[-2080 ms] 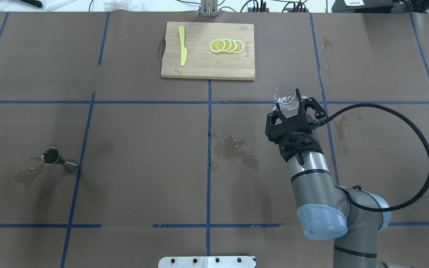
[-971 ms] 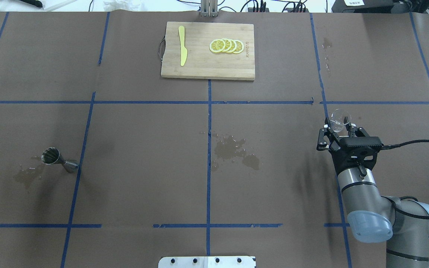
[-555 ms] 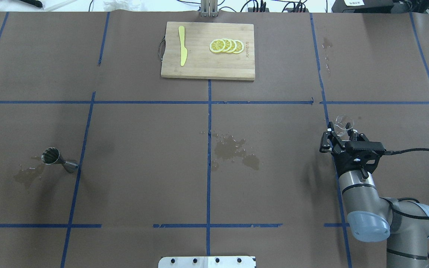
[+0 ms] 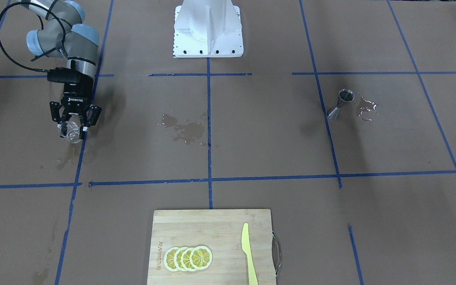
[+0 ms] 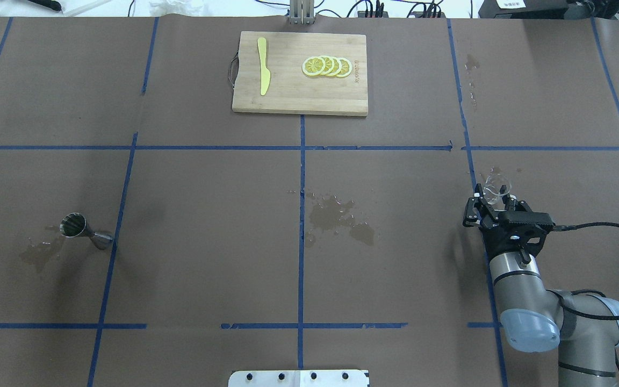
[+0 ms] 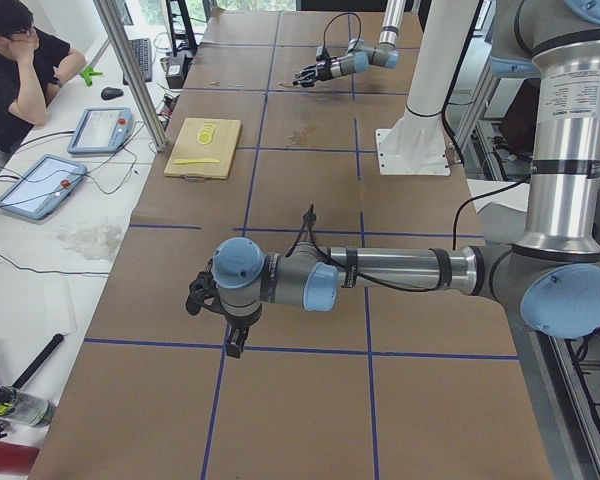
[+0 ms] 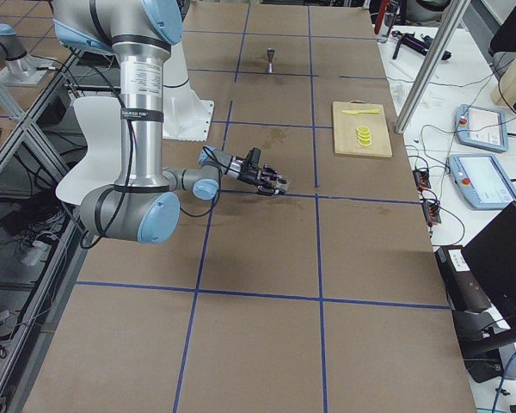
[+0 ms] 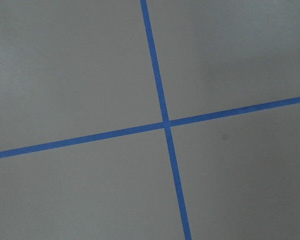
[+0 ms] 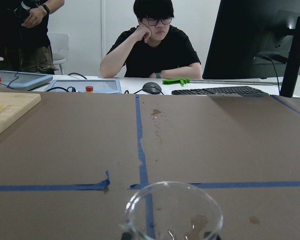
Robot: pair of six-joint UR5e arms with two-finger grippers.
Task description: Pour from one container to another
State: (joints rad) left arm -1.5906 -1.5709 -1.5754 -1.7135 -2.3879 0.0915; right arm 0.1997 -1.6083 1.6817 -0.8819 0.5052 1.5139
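Note:
The clear glass tumbler (image 5: pixel 496 185) stands upright in my right gripper (image 5: pixel 495 200), which is shut on it low over the table's right side beside a blue tape line. From across the table, tumbler (image 4: pixel 71 133) and gripper (image 4: pixel 74 126) appear at the left. The right wrist view has the tumbler's open rim (image 9: pixel 172 212) at its bottom edge. Far to the left, the steel jigger (image 5: pixel 81 231) stands on the paper, also seen as the jigger (image 4: pixel 341 103) from the front. My left gripper (image 6: pixel 200 296) shows only in the exterior left view; it is open.
A wooden cutting board (image 5: pixel 288 97) at the far middle carries lemon slices (image 5: pixel 326 66) and a yellow knife (image 5: pixel 263 67). Wet patches darken the paper at the centre (image 5: pixel 339 215) and beside the jigger (image 5: pixel 41 252). One person sits and another stands past the far edge.
My right arm carried the tumbler from right of the table's centre out to the right and back toward the robot, then sank lower. The jigger stayed put.

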